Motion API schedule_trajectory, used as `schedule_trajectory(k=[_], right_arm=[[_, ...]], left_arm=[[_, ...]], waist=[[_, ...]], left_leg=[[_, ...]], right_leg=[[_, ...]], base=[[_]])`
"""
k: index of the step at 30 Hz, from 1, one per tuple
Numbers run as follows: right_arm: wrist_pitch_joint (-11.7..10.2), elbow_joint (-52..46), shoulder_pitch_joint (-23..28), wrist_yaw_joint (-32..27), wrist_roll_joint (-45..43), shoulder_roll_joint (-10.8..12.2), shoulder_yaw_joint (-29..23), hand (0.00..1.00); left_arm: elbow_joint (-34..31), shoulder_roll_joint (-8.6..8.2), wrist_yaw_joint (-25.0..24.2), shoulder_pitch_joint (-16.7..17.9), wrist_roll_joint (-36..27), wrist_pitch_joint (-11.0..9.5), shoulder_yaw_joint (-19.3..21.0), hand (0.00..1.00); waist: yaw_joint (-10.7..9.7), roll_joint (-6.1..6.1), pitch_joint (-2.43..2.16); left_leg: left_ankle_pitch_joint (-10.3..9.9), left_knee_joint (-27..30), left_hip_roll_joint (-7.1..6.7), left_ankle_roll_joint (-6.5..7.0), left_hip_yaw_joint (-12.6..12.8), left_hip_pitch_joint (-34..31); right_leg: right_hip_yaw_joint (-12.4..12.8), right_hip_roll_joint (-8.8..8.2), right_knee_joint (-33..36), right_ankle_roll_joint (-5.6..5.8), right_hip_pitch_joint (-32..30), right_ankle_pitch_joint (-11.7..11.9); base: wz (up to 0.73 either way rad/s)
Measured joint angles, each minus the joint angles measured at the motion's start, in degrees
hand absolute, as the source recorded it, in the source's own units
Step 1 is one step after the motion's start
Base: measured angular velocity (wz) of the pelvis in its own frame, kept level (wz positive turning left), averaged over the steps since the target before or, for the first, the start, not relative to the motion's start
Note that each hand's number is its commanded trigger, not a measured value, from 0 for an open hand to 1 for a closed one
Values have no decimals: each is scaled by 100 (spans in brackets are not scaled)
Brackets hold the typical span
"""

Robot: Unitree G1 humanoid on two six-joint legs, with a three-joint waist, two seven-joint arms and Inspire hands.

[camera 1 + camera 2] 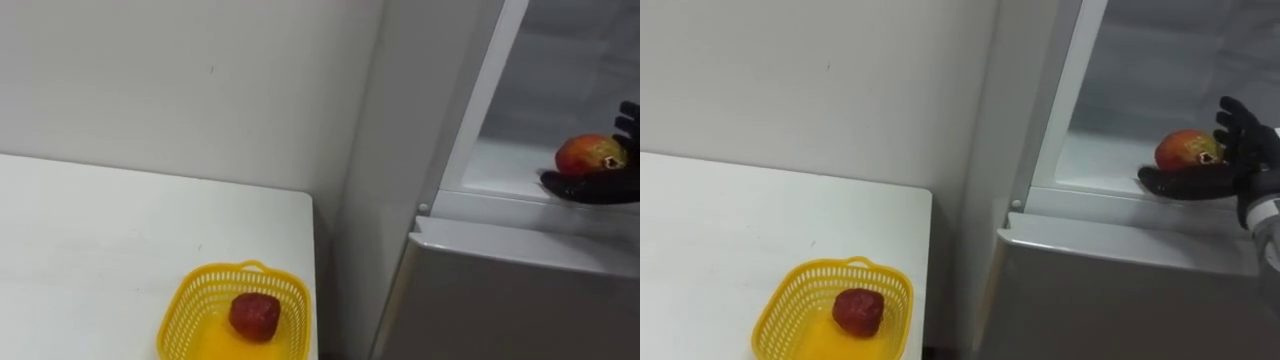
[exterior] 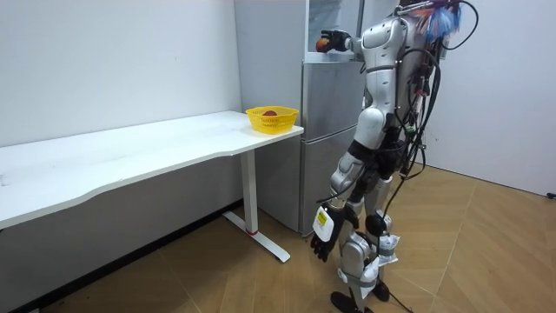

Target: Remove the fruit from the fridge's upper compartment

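A red and yellow fruit sits near the front edge of the open upper fridge compartment. My right hand reaches in from the right and is open around it, thumb along the fruit's front and underside, fingers up behind its right side. The same fruit and right hand appear in the left eye view. In the room view I stand upright in front of the fridge with my right arm raised to the fruit. My left hand hangs by my thigh, fingers relaxed.
A yellow basket with a dark red fruit in it stands on the white table's corner nearest the fridge. The closed lower fridge door lies below the open compartment. A white wall runs behind the table.
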Motion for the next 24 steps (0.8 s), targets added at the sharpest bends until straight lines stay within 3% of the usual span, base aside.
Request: schedule_trajectory(k=[12, 13, 14, 15, 24], right_arm=[[12, 489, -29, 537, 196, -129, -7, 1], [12, 503, -29, 574, 209, -129, -7, 52], [12, 507, -29, 600, 213, -130, -7, 68], [13, 520, -29, 652, 228, -132, -8, 100], [14, 667, -49, 726, 233, -200, -22, 100]], left_arm=[[4, -13, -35, -2, 3, 174, 132, 0], [4, -17, -35, -3, 3, 179, 133, 0], [4, -18, -35, -2, 2, 182, 136, 0], [3, -18, -35, -2, 2, 188, 156, 0], [-1, -18, -34, -31, 6, 199, 222, 0]], waist=[[78, -61, 19], [79, -67, 21], [78, -68, 22], [74, -70, 23], [79, -66, 25]], left_leg=[[0, 14, -3, 0, -17, 12], [0, 16, -4, 0, -17, 11], [0, 17, -5, 0, -17, 11], [0, 18, -6, 0, -20, 13], [0, 27, -16, 0, -83, 15]], right_leg=[[-31, -4, -3, 0, 29, 0], [-31, -5, -3, -1, 29, 1], [-33, -6, -4, -1, 31, 1], [-41, -8, -5, -1, 37, 1], [-109, -15, -20, -1, 68, 1]], base=[[0], [0], [0], [0], [3]])
